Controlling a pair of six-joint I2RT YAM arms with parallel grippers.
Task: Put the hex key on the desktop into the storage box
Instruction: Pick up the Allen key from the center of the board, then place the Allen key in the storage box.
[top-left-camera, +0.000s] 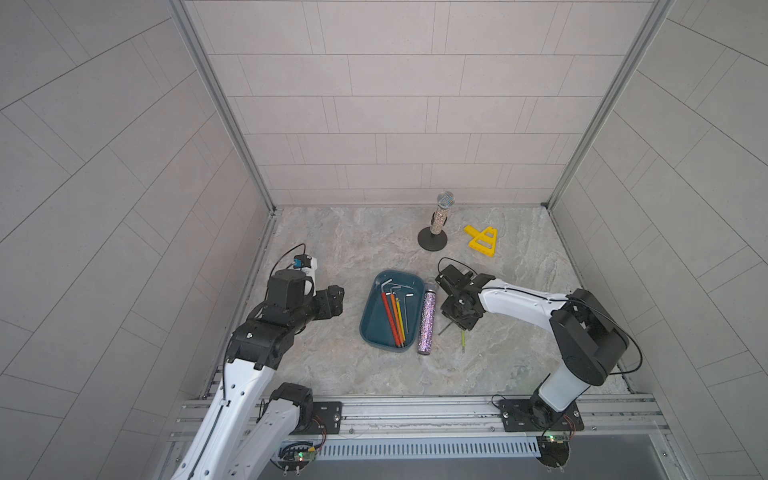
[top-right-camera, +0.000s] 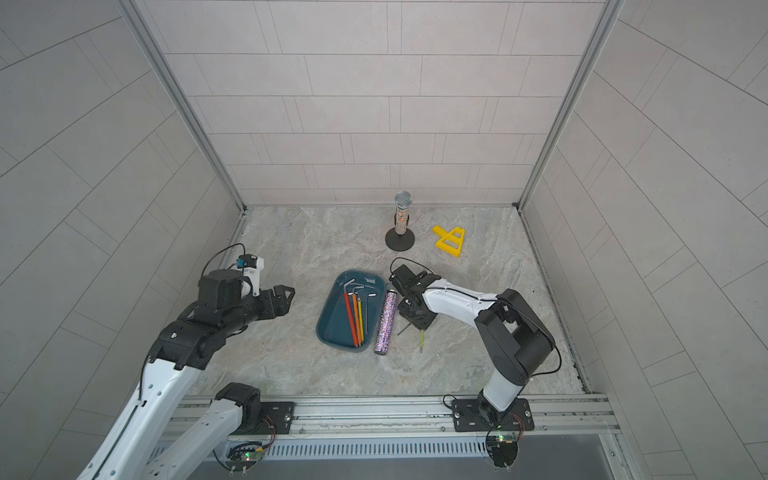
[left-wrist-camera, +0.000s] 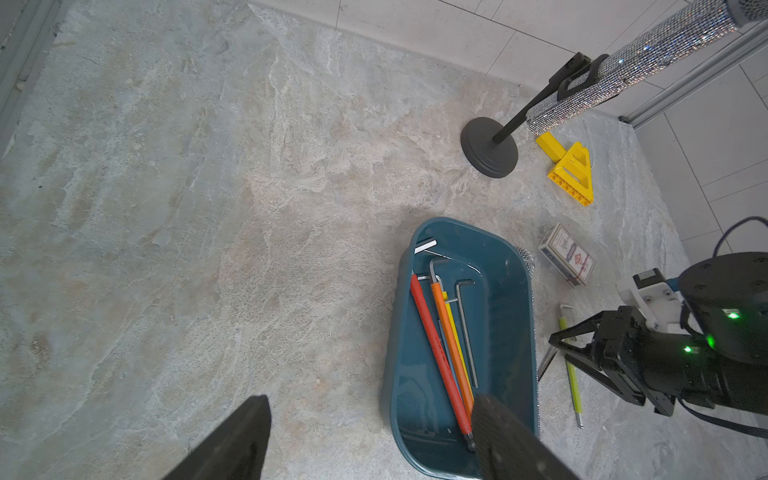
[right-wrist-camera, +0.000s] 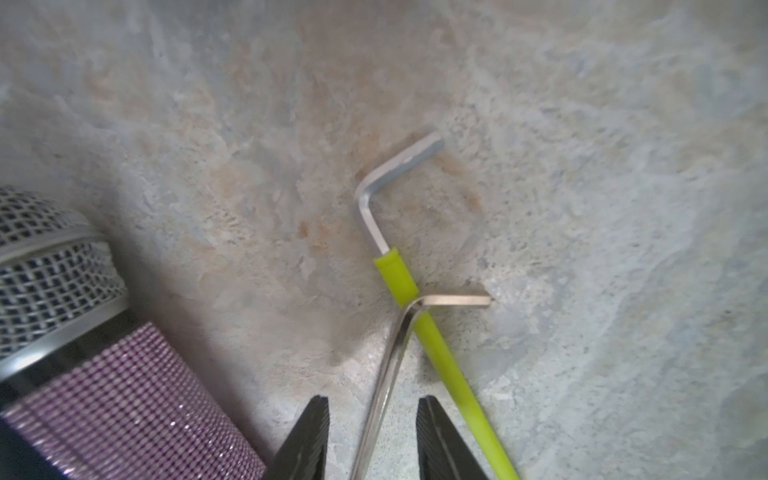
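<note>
My right fingers (right-wrist-camera: 372, 436) stand parted astride a bare hex key (right-wrist-camera: 390, 374) crossing a green key (right-wrist-camera: 440, 349) on the tabletop (top-left-camera: 332, 365), at 3 o'clock of the box (top-left-camera: 372, 328). My left fingers (top-left-camera: 337, 300): open, empty.

A: What's the desktop (right-wrist-camera: 582, 166) look like to you?
B: Stone-look, matt, mottled grey w/ rusty veins. Your bare hex key (right-wrist-camera: 386, 374) is plain bright metal, smooth; the other hex key (right-wrist-camera: 399, 199) is the same metal w/ a glossy yellow-green plastic sleeve.
A: And the storage box (left-wrist-camera: 511, 299)?
B: Smooth teal plastic, slight sheen inside. The mic (right-wrist-camera: 104, 395) beside it: purple rhinestone skin, glittery, w/ a woven metal mesh head.
A: Right gripper (right-wrist-camera: 372, 436) fingers?
B: Matt black, finely ribbed.
</note>
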